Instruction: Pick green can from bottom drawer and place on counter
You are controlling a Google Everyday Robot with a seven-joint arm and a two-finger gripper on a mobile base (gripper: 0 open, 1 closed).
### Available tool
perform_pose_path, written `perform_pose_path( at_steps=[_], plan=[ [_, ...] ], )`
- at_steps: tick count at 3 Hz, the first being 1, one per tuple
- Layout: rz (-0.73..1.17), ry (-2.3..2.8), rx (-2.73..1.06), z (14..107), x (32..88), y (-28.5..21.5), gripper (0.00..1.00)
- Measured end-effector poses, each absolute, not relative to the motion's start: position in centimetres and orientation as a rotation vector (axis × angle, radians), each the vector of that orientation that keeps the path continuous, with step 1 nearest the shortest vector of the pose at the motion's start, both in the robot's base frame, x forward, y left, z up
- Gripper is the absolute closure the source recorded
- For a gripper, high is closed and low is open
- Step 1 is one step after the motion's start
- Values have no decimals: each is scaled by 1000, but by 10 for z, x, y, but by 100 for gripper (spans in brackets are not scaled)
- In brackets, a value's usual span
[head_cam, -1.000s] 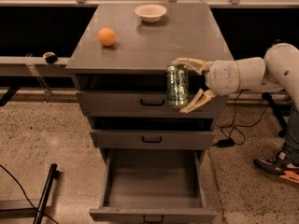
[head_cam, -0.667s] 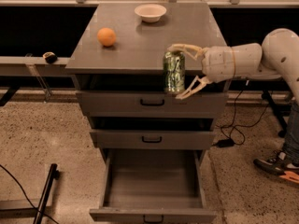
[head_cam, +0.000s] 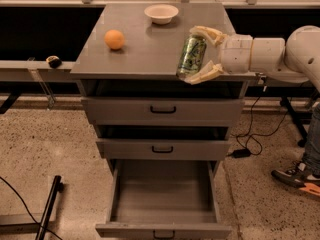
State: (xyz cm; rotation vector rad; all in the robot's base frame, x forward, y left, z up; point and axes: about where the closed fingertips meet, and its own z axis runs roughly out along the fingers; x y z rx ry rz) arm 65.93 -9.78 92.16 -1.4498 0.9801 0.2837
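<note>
- Gripper: at centre right of the frame, over the right front part of the cabinet top. Its two pale fingers close on a can, one finger on each side of the can's body.
- Green can: held between those fingers, tilted, with its upper end leaning toward the upper right. Its lower end lies at the front edge of the cabinet top; whether it touches the surface cannot be told.
- Arm: white and segmented, entering from the right edge of the frame and running roughly level to the gripper.
- Counter: the flat grey top of the cabinet, in the upper centre of the frame.
- Orange: resting on the left part of the counter, well apart from the can.
- Bowl: pale and shallow, standing near the back edge of the counter, behind and to the left of the gripper.
- Bottom drawer: pulled out toward the lower edge of the frame, its grey floor exposed and its black handle at the very bottom.
- Middle drawer and top drawer: both pushed in, each with a small black handle at its centre.
- Cable: looping on the speckled floor to the right of the cabinet.
- Shoe: at the lower right edge of the frame.
</note>
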Motion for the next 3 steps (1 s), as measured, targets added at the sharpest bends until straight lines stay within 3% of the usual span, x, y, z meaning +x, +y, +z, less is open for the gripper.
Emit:
perform_pose_path(
  at_steps=[3],
  plan=[
    [328,1207,-1061,922,746,-126,100]
  ],
)
